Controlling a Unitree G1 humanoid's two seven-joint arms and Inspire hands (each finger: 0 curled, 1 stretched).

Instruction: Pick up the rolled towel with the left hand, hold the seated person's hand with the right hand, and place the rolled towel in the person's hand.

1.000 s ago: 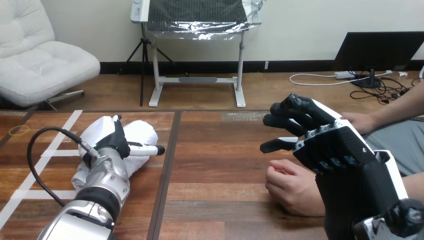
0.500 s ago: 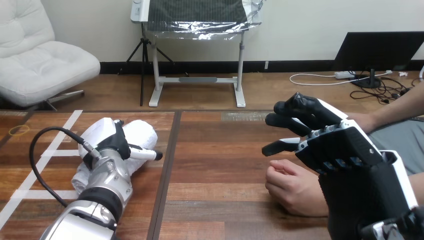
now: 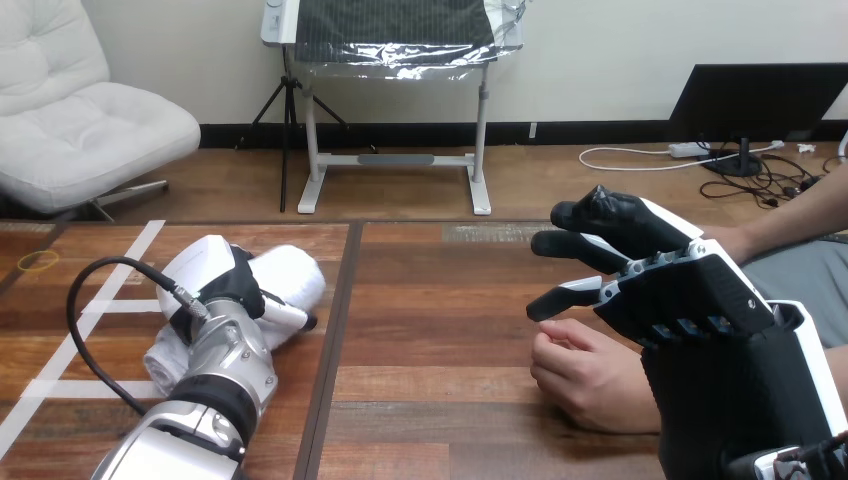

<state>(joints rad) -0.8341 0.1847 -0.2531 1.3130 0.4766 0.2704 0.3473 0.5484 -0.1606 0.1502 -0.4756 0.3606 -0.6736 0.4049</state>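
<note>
Across the lower frame runs the wooden worktop (image 3: 440, 300). Lower right, the right hand (image 3: 680, 300) hovers, fingers loose, holding nothing. Lower left, the left hand (image 3: 215, 275) lies over the rolled towel (image 3: 290, 275); gripped or not, cannot tell. The towel looks soft, light and squashy, so a wrap round its middle should suit. The person's hand (image 3: 585, 375) rests curled beneath the right hand.

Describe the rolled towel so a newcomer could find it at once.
On the left half of the wooden table, look beside the white tape lines. The rolled towel lies under the robot's left hand: the only soft white bundle there.
</note>
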